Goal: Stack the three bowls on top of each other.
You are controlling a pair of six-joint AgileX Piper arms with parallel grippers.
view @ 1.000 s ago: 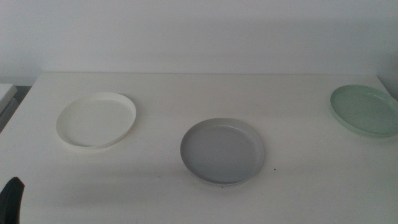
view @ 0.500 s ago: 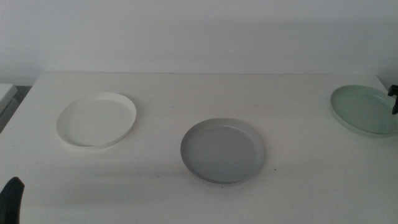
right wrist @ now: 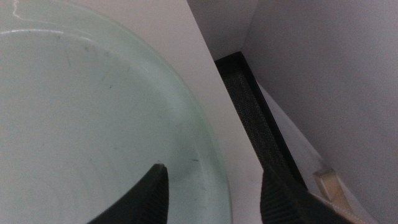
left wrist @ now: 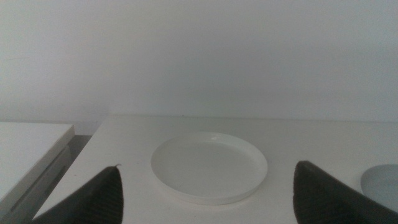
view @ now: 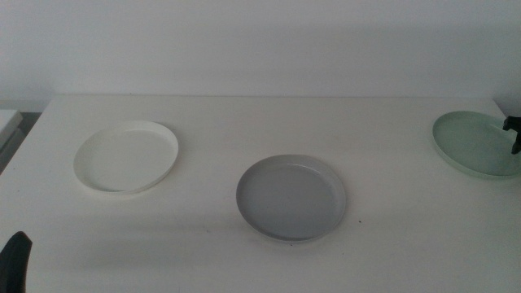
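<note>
Left end effector [left wrist: 205, 199] waits high at near-left table [view: 203, 114] corner, far left of grey bowl [view: 291, 198], jaws spread wide, empty; white bowl [view: 126, 156] left of grey bowl, straight ahead of it; grey bowl mid-table; pale green bowl [view: 476, 143] far right of grey bowl, at table edge; right end effector [right wrist: 214, 190] straddles its outer rim, one jaw inside, one outside, open, rim not yet pinched; right arm nearer.

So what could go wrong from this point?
The right hand straddles the rim of the pale green bowl near the table edge: a shallow, off-centre pinch could slip, tilt the bowl, or nudge it off. The grey bowl and white bowl sit far away, so the carry is long.
</note>
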